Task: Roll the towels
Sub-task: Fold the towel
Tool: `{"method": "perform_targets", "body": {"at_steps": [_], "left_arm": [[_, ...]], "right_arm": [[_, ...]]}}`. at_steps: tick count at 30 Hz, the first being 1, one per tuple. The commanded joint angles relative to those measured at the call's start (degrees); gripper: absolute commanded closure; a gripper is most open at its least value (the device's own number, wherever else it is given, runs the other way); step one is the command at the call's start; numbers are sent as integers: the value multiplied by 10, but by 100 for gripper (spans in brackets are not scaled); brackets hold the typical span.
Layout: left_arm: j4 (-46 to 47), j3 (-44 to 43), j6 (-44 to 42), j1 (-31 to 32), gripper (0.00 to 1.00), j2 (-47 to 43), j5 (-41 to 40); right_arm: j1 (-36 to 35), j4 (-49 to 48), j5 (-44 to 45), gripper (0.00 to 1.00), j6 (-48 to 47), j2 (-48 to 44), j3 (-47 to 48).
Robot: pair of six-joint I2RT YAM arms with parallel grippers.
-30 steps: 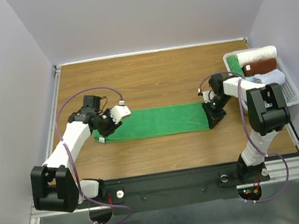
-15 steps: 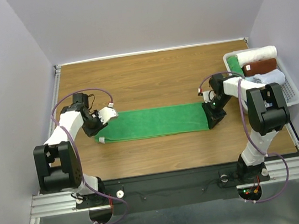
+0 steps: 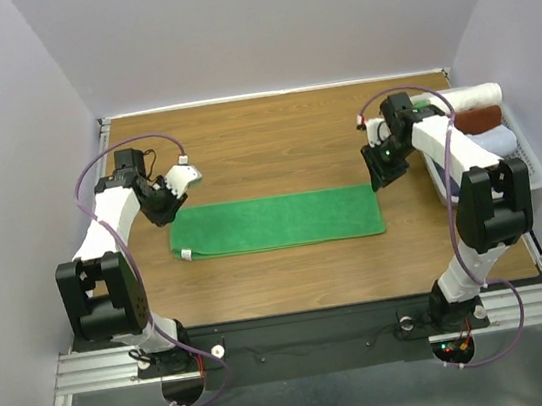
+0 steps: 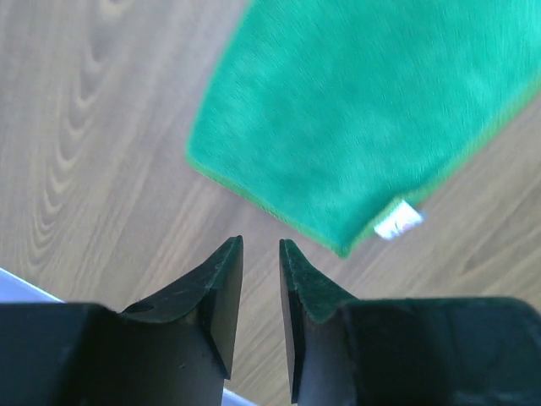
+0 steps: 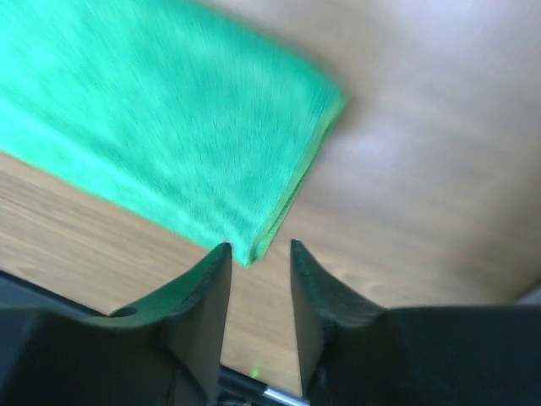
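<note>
The left gripper (image 4: 260, 246) has its two fingers just a tiny bit apart, and it holds nothing. The right gripper (image 5: 258, 247) is open a little wider, and it is empty too. The green towel (image 3: 276, 221) lies flat on the wooden table (image 3: 273, 142) in a long strip. A moment ago both grippers were at the towel's ends. Now they have pulled back and touch nothing.

I have bare table (image 3: 273, 142) behind and in front of the flat green towel (image 3: 274, 222); the basket (image 3: 536, 166) at far right blocks that side.
</note>
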State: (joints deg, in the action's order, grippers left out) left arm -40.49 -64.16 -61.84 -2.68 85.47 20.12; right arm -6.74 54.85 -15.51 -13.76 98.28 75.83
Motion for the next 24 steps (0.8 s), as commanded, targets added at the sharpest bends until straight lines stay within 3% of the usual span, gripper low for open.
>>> {"method": "perform_targets", "body": {"at_steps": [1,11,17,24], "left_arm": [[43,-18,113,3,64,25,35],[117,54,234,17,66,71,47],[167,84,282,18,68,99,23],[195,71,314,16,68,131,-10]], "right_arm": [[-3,3,-14,65,-21,24,62],[-20,-19,-44,73,-35,113,61],[-20,-80,18,75,-6,166,70],[-19,-82,60,75,6,195,151]]}}
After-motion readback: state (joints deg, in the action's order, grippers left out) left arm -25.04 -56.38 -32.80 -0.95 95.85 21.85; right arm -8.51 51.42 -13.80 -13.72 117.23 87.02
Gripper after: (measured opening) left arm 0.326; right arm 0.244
